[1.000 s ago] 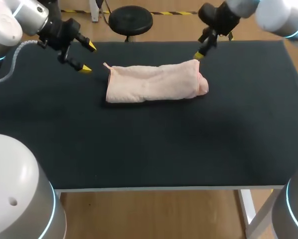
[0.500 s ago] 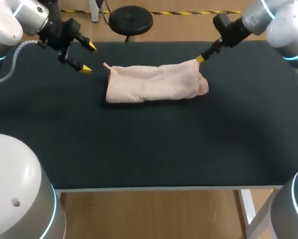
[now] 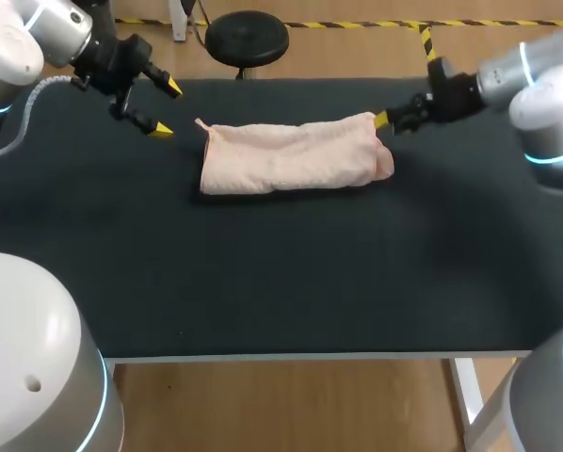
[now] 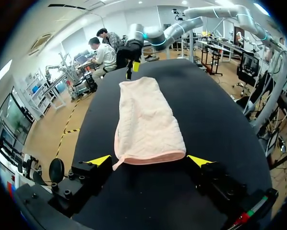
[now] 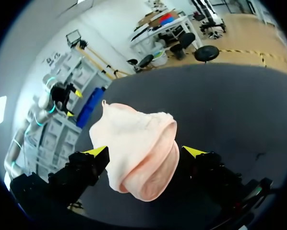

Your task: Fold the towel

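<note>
Since a second ago the right gripper (image 3: 385, 121) has swung from above the towel's far right corner round to its right, and now points in low at that short end. The left gripper (image 3: 168, 110) has not moved. The pink towel (image 3: 286, 155), already doubled into a long strip, lies on the black worktop (image 3: 291, 273) near the far edge, its long axis parallel to that edge. The right gripper's fingers are spread wide either side of the rolled right end, gripping nothing. The left gripper, also spread and empty, hangs near the far left corner, facing the towel's left end with a gap between. The right gripper looks nearer for the next grasp.
</note>
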Available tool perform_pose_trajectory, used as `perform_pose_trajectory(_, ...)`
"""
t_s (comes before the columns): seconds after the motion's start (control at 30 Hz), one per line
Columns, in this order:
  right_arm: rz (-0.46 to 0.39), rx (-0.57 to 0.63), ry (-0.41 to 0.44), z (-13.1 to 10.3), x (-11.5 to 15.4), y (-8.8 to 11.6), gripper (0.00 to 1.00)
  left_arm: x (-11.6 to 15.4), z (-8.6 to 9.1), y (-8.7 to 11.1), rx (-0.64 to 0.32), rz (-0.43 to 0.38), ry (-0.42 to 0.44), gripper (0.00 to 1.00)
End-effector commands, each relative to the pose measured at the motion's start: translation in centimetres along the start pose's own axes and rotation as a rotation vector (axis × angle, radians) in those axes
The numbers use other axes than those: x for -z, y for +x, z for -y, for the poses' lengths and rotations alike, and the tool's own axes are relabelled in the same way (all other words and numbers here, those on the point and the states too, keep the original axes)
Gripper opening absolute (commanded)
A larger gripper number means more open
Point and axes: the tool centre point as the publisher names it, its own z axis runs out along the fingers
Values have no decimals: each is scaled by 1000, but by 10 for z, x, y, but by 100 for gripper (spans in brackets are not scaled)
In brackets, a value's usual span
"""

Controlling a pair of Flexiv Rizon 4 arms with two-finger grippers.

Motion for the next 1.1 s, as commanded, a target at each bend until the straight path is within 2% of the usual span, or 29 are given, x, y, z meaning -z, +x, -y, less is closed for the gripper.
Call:
perform_pose_trajectory(0.03,-95,-293,-164,10,-8,-5,100,0,-1,0,-3,1,3,100)
perform_pose_trajectory(0.27,-64,-334,-122,17,-18,-6,100,0,-1,0,-3,1,3,100)
perform_pose_trajectory(0.53,-17,-328,-72,11,-22,-9,100,0,-1,0,-3,1,3,100)
perform_pose_trajectory(0.73,-23,-323,-49,8,-26,-9,100,0,-1,0,-3,1,3,100)
perform_pose_trajectory(1.1,-40,-347,-14,17,-32,-18,100,0,-1,0,-3,1,3,100)
